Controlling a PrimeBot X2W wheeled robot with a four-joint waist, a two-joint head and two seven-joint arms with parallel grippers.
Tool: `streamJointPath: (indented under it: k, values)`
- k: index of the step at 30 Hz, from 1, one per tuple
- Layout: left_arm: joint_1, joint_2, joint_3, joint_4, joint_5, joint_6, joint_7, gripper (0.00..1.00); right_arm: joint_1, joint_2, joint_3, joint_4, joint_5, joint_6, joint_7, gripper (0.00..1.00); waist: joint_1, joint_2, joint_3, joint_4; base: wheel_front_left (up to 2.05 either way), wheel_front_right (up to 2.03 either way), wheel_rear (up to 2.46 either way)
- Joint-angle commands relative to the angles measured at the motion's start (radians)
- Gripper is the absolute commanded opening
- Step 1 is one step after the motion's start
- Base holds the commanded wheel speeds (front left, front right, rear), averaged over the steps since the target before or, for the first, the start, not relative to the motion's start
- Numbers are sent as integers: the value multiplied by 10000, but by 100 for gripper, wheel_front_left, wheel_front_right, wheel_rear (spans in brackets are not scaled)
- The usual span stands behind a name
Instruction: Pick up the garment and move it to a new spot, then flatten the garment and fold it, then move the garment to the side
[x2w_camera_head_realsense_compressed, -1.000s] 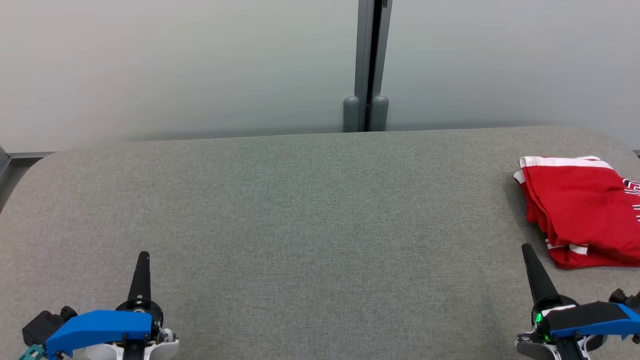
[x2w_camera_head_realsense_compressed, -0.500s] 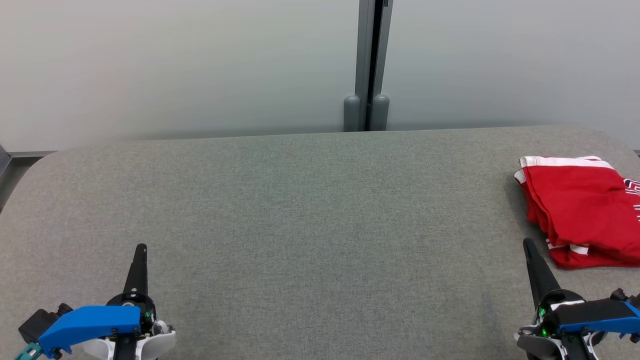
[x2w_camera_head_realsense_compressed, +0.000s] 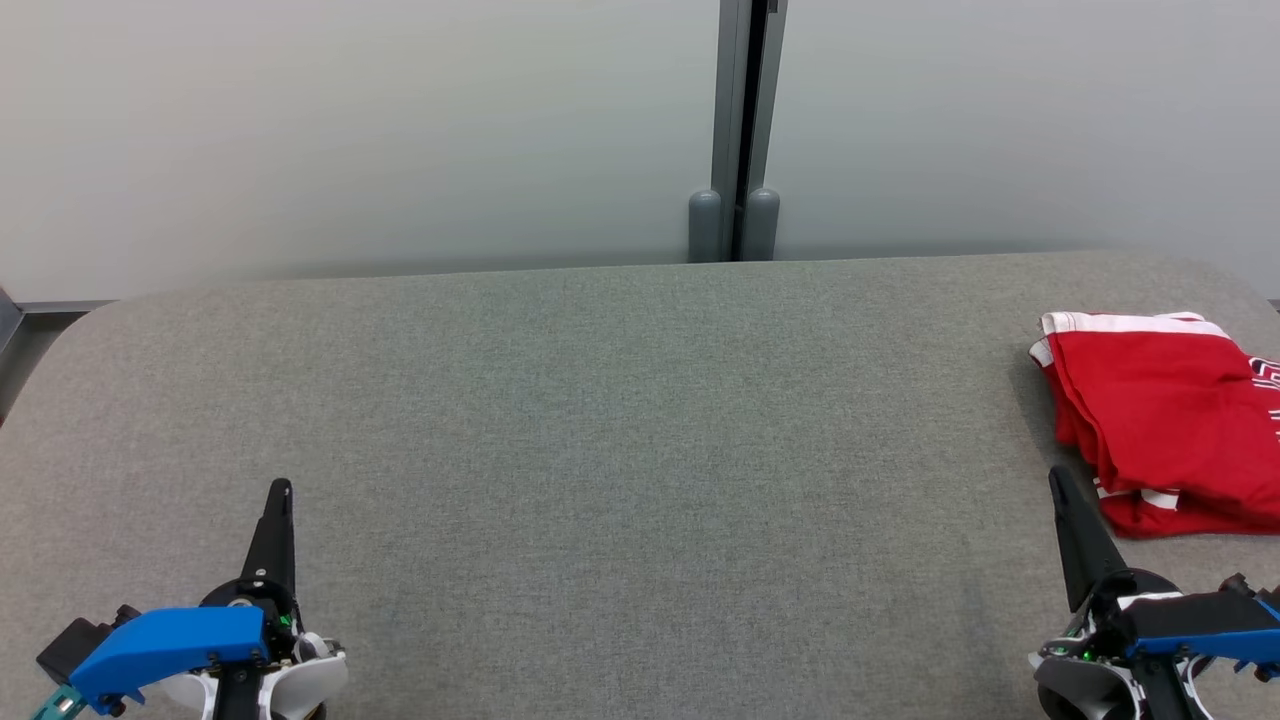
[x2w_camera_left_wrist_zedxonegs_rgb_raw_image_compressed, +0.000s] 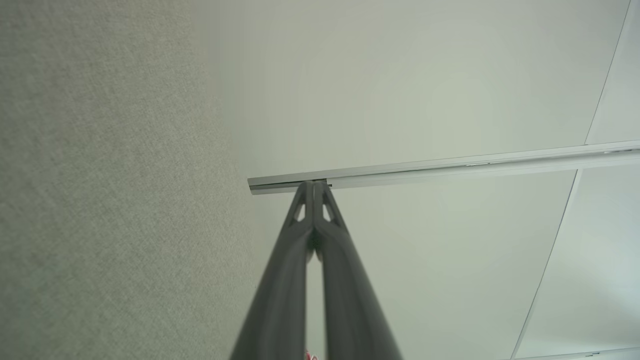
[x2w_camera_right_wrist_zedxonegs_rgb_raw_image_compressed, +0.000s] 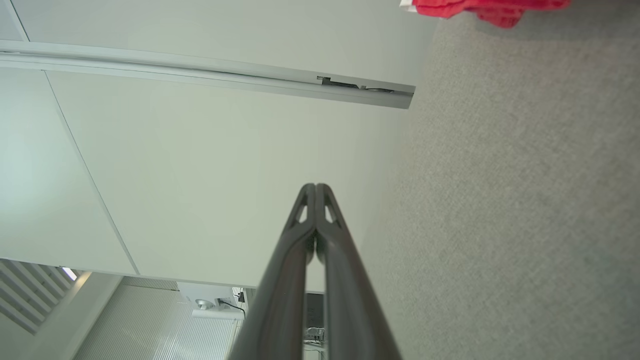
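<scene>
The garment (x2w_camera_head_realsense_compressed: 1165, 415) is red with white trim and lies folded at the right edge of the grey table (x2w_camera_head_realsense_compressed: 620, 420); a strip of the garment (x2w_camera_right_wrist_zedxonegs_rgb_raw_image_compressed: 480, 9) also shows at the top of the right wrist view. My right gripper (x2w_camera_head_realsense_compressed: 1057, 482) is shut with nothing in it, low at the right, its tip just left of the garment's near corner. Near the lower left, my left gripper (x2w_camera_head_realsense_compressed: 281, 490) is shut and empty, far from the garment. Both wrist views show the fingertips pressed together, the left gripper (x2w_camera_left_wrist_zedxonegs_rgb_raw_image_compressed: 313, 184) and the right gripper (x2w_camera_right_wrist_zedxonegs_rgb_raw_image_compressed: 315, 186).
A pale partition wall (x2w_camera_head_realsense_compressed: 350, 130) with a grey post (x2w_camera_head_realsense_compressed: 735, 130) stands behind the table's far edge. Bare grey cloth stretches between the two grippers.
Both grippers have risen a little, the left one also drifting slightly left. The garment has not moved.
</scene>
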Motion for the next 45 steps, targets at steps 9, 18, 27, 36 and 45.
streamJointPath:
  k: [9, 18, 27, 36, 45]
  values:
    - [-206, -51, 142, -135, -671, -95, 196, 0, -174, -69, -55, 24, 788, 4, 137, 0, -1, -1, 8, 8, 0, 0, 0]
    - [-231, -79, 207, -182, -1061, -102, 313, 0, -232, -71, -68, 37, 1218, 4, 196, 0, -1, -1, 15, 15, 0, 0, 0]
    - [-231, -78, 206, -183, -1062, -102, 313, 0, -231, -71, -66, 37, 1219, 4, 195, 0, -1, -1, 15, 15, 0, 0, 0]
    - [-231, -78, 205, -184, -1062, -103, 312, 0, -230, -71, -65, 36, 1219, 4, 194, 0, -1, -1, 15, 15, 0, 0, 0]
    - [-231, -78, 204, -185, -1063, -103, 311, 0, -229, -71, -64, 36, 1220, 4, 194, 0, -1, -1, 15, 15, 0, 0, 0]
